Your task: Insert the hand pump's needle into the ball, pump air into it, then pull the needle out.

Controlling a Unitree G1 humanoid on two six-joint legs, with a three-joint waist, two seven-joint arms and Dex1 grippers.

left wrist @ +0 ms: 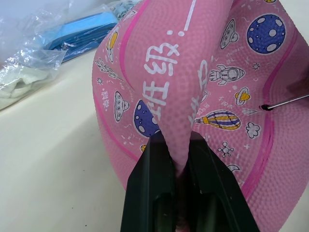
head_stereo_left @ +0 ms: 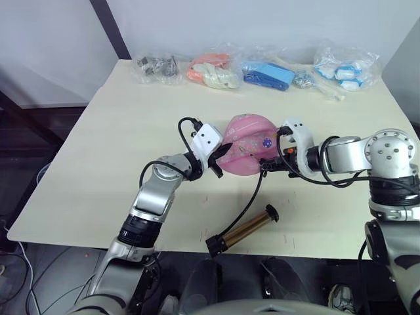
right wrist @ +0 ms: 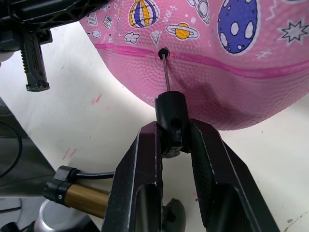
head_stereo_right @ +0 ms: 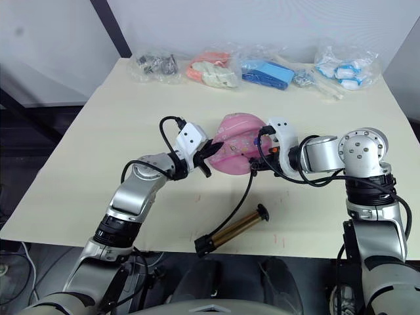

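Your right hand is clamped on the needle fitting, tip in the ball valve. Your left hand pinches a ball fold (white Chinese characters printed there). The pump lies on the table.

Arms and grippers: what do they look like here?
Both arms are silver-grey metal with rounded joints and black looping cables. Each wrist carries a white boxy camera housing. The left gripper and right gripper each have two black, flat, tapering fingers.
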